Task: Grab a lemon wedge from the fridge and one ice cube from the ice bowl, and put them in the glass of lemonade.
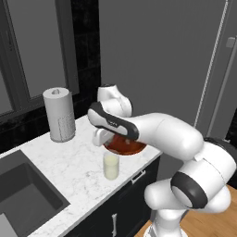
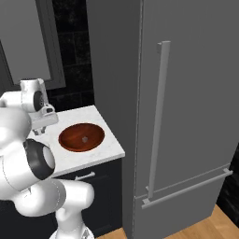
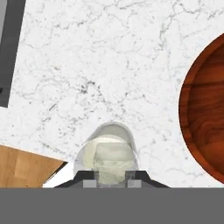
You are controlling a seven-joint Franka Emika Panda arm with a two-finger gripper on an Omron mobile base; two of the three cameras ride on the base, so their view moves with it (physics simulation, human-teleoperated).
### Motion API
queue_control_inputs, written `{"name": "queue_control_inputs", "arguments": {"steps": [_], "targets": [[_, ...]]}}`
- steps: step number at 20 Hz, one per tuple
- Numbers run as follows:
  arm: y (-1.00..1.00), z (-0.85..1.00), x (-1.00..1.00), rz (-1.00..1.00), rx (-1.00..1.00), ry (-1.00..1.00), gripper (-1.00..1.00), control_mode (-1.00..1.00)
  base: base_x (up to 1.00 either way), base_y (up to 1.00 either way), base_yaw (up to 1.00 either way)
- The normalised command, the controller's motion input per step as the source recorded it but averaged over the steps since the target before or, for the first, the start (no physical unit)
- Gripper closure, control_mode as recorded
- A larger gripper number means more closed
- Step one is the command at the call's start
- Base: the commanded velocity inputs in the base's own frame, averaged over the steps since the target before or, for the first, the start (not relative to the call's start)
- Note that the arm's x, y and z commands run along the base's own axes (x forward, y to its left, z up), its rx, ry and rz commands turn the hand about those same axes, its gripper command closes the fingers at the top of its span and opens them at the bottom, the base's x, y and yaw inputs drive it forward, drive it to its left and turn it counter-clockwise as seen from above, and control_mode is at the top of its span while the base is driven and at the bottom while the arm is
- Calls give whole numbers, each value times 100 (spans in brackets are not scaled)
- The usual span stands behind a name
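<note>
In the left base view the white arm reaches over the white marble bench [image 1: 60, 159] and hangs its tool [image 1: 99, 138] just above the small clear glass of pale creamy lemonade [image 1: 110, 166]. That suits a drop straight down into the glass. The shallow round reddish-brown wooden ice bowl [image 1: 126, 145] sits just behind the glass. A tall white paper roll on a grey perforated holder [image 1: 59, 115] stands well apart, and a dark sink [image 1: 25, 196] lies to the left; neither blocks the drop.

In the right base view the tall matte grey fridge [image 2: 191, 93] stands shut beside the bench. The bowl holds a small greyish speck [image 2: 84, 138], probably another cube.

In the hand view the tool's jaws are closed on a tiny pale squarish block, most likely the ice cube [image 3: 110, 161]. It hangs directly over the glass's mouth, with the bowl's rim off to the right. No lemon wedge can be made out in the glass.
</note>
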Motion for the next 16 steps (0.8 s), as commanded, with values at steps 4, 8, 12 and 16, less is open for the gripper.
{"name": "queue_control_inputs", "arguments": {"steps": [4,8,12,16], "targets": [[2,-3,1,11,16,0,100,-100,0,0,0],[1,-1,0,8,4,1,100,-100,0,0,0],[3,0,-17,0,0,1,100,-100,0,0,0],[0,0,-20,0,0,-5,100,-100,0,0,0]]}}
